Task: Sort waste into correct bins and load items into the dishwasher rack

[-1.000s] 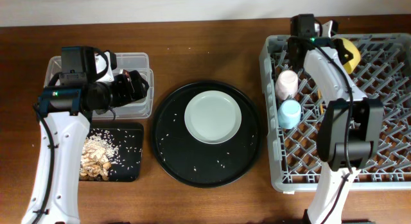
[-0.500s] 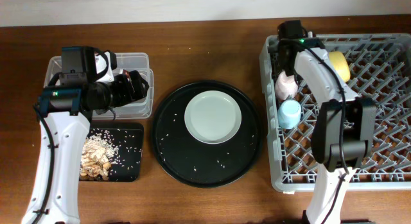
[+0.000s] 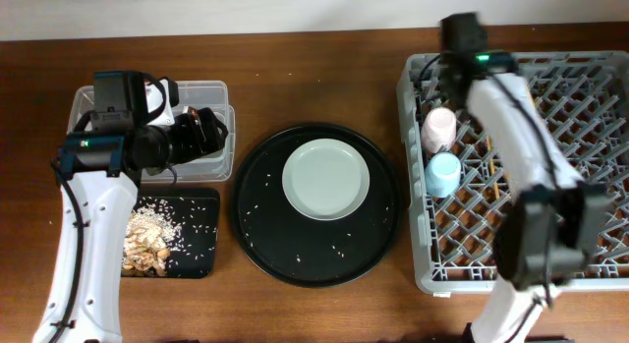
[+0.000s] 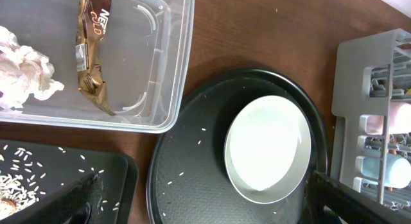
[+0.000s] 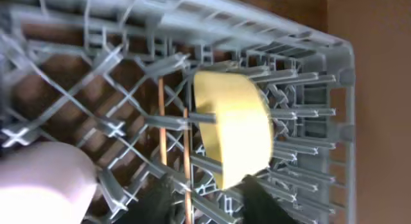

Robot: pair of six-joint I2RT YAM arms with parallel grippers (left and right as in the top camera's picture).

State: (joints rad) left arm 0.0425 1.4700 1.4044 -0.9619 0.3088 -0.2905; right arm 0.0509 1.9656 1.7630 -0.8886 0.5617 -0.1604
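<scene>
Right gripper (image 5: pixel 207 197) is over the far end of the dishwasher rack (image 3: pixel 600 156), jaws parted to a moderate gap, nothing between them but open lattice, empty! Just ahead of the fingertips (image 5: pixel 159 193) the yellow bowl (image 5: pixel 234 124) stands on edge among the pegs, close to the rack's end wall. Two chopsticks (image 5: pixel 160 137) lie side by side along the grid beside it, running down into the gap between the fingers, untouched as far as the blur lets me tell. The pink cup (image 3: pixel 439 128) sits off to one side, the blue cup (image 3: pixel 444 173) right next to it. Over to the left gripper (image 4: pixel 205 185): spread wide, holding nothing, above the edge of the clear tub (image 4: pixel 148 115), where the tissue (image 4: pixel 22 70) and wrapper (image 4: pixel 92 51) lie. The plate (image 3: pixel 325 179) rests on the round black tray (image 3: pixel 265 240).
</scene>
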